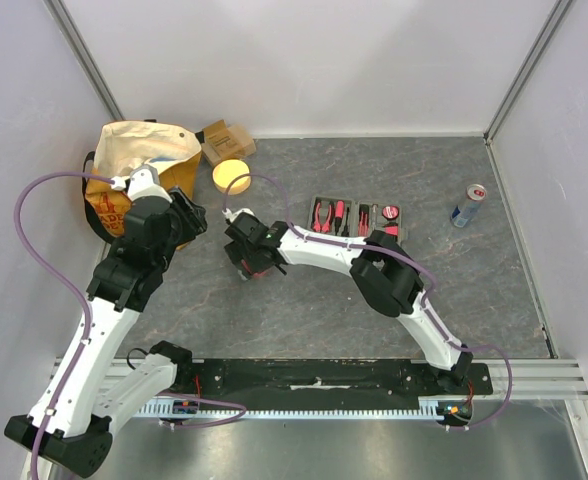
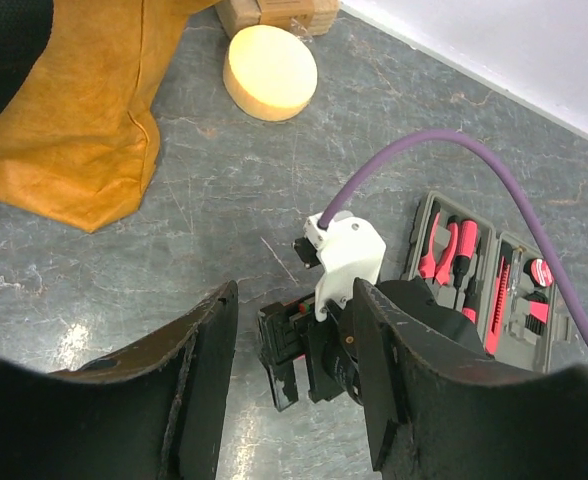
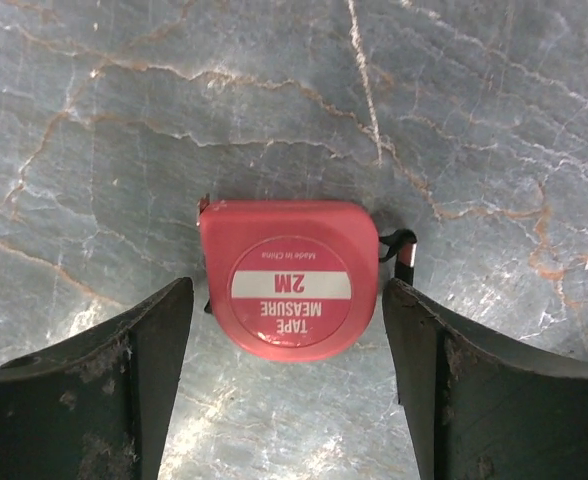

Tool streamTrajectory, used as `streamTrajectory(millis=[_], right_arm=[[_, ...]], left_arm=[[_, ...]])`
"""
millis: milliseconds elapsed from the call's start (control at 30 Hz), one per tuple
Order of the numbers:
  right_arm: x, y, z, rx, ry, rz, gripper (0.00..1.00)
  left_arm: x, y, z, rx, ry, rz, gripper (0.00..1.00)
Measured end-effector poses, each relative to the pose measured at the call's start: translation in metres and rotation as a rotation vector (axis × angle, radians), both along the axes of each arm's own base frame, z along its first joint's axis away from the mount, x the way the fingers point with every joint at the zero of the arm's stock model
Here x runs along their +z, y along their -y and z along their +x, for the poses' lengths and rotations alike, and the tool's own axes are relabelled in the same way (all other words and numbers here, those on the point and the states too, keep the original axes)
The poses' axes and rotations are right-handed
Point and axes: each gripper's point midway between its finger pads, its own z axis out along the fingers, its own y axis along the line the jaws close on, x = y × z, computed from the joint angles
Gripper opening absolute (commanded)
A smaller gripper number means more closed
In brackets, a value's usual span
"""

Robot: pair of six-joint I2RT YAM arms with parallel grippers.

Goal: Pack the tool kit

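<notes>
We found the right gripper [image 3: 286, 345] spread wide over the flat red plastic tape measure [image 3: 292, 275], one finger on each side of it and a gap on both sides, so nothing was gripped yet. The tape measure lay label-up on the grey marbled tabletop [image 3: 274, 100], well apart from the flat grey-green plastic tool case [image 1: 359, 217]. The case sat open to the right with red-and-black hand tools in its moulded slots.

The left gripper [image 2: 294, 375] was also open and held nothing. It was near the right arm's wrist and pointed toward it.

We judged the grasp itself to be the main risk. The tape measure's body is smooth with rounded corners. If the fingers closed off-centre or too high on its edge, it could skid across the stone or pop out of the grip.

Its small black wrist loop [image 3: 399, 255] stuck out toward one finger. The loop might get pinched, and the body would then hang crooked.

A loose hold could drop it on the way to the case, or leave it tilted so that it would not seat in its slot.

We also worried that the two arms were close enough to bump, or that the purple cable [image 2: 454, 150] could snag as the right arm swung back.
</notes>
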Motion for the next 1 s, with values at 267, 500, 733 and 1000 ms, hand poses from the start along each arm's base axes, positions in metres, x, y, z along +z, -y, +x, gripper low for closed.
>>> streamTrajectory(millis=[267, 500, 733, 1000], right_arm=[[0.003, -0.009, 0.014, -0.004, 0.049, -0.004, 0.71], [0.005, -0.010, 0.017, -0.001, 0.063, -0.008, 0.42], [0.010, 0.002, 0.020, -0.012, 0.083, -0.062, 0.42], [0.053, 0.025, 0.041, -0.061, 0.130, -0.062, 0.42]], left_arm=[[-0.004, 0.002, -0.001, -0.013, -0.011, -0.003, 0.56], [-0.006, 0.003, 0.001, -0.014, -0.020, 0.000, 0.56], [-0.009, 0.008, 0.001, -0.037, -0.032, -0.007, 0.56], [-0.013, 0.014, 0.004, -0.061, -0.046, -0.014, 0.56]])
